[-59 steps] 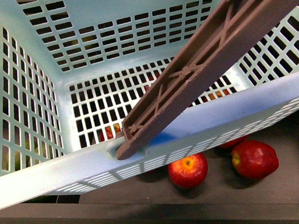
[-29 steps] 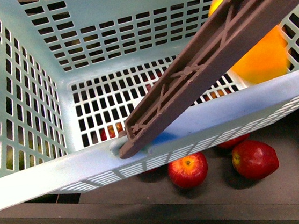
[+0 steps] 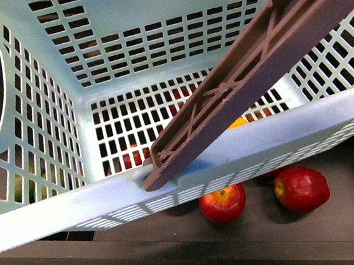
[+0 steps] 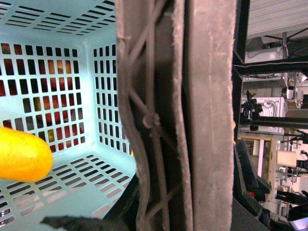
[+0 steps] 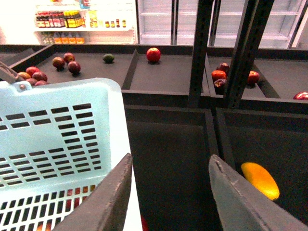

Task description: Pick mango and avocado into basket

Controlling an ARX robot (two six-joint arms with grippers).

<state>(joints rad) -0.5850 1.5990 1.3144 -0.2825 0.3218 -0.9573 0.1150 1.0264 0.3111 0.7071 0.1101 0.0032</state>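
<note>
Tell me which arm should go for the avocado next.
Right, probably. The right tool is open, empty and outside the basket, and its camera sees the avocado on a far shelf. The left wrist view is filled by the basket handle, so that arm looks tied up there.

The mango lies in the basket, seemingly on its floor behind the handle; apples sit before it.
</note>
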